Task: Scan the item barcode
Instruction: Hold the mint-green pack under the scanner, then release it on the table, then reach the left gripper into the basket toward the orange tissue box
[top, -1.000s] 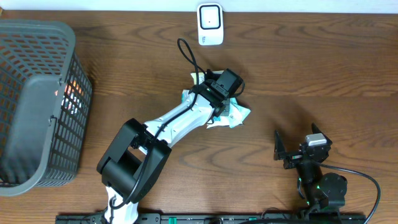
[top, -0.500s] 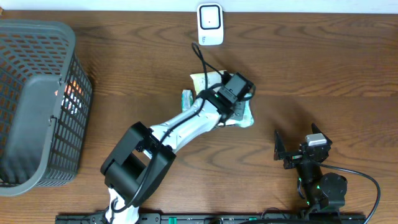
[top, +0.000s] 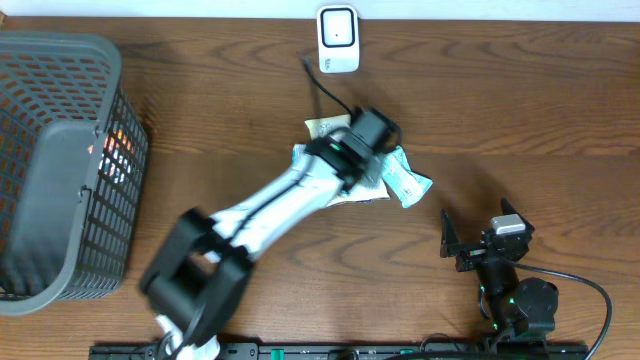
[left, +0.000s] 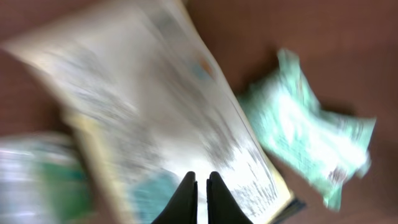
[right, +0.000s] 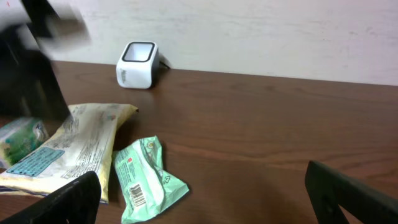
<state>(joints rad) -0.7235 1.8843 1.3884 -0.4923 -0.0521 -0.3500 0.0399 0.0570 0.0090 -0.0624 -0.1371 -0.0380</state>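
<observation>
Green packet (top: 408, 180) lies on counter (top: 520, 100) just right of cream packet (left: 155, 112), barcode up, bare wood beyond its right edge. My left claw (left: 201, 180) closed, tips over cream packet. My right claw (right: 205, 177) spread wide, well clear.

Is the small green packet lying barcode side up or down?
Barcode up: the green packet lies flat on the table, and the right wrist view shows black bars on its upper face.
</observation>
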